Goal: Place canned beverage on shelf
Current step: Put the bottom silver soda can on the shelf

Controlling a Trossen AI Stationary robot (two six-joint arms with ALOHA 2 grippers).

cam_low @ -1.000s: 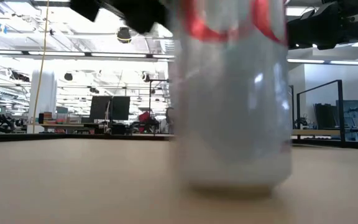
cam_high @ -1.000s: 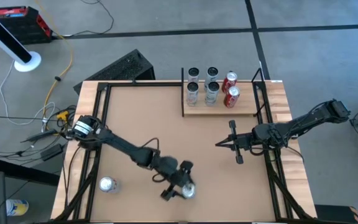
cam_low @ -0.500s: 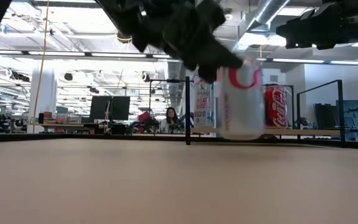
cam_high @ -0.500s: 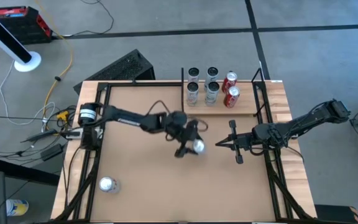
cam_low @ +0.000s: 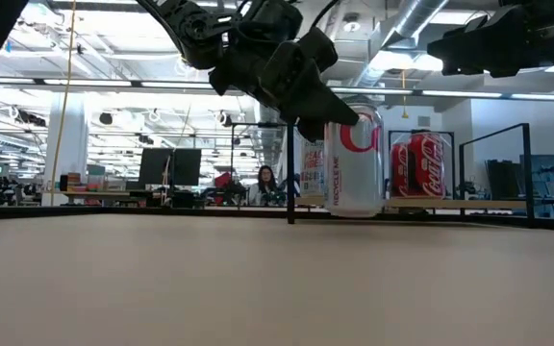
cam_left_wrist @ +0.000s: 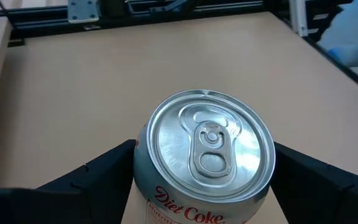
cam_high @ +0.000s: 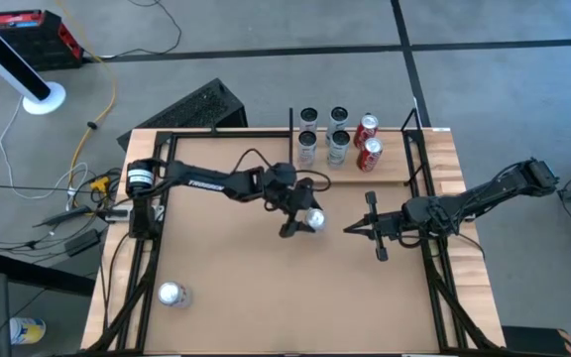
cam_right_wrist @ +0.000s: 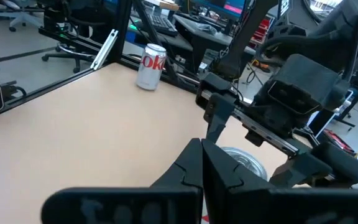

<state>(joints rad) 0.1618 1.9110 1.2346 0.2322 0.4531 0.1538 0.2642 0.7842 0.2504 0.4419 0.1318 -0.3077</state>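
Observation:
My left gripper (cam_high: 303, 217) is shut on a silver Diet Coke can (cam_high: 314, 219) over the middle of the table, short of the shelf. The left wrist view looks down on the can's top (cam_left_wrist: 205, 144). The shelf (cam_high: 395, 175), a pale plank with a black rail at its left end, lies at the far edge. It carries several silver cans (cam_high: 322, 139) and two red cans (cam_high: 368, 142). My right gripper (cam_high: 349, 230) is shut and empty, to the right of the held can. My left gripper pinches the can's side wall near its top (cam_left_wrist: 140, 180) between its two fingers (cam_left_wrist: 98, 177), one on each side. The fingers slant down from above and from the table's left. The can is upright (cam_low: 354, 159), its base low over the table; whether it touches I cannot tell.
Another silver can (cam_high: 171, 294) stands near the table's near left corner and also shows in the right wrist view (cam_right_wrist: 150, 65). Black frame rails (cam_high: 434, 268) run along the table's left and right sides. A person shows in the room beyond the table (cam_low: 264, 183).
My left gripper has lifted the can from near the table's near edge. It has carried the can upright toward the far edge and a little to the right, toward the shelf. It moved fast at first and has slowed in the last half second.

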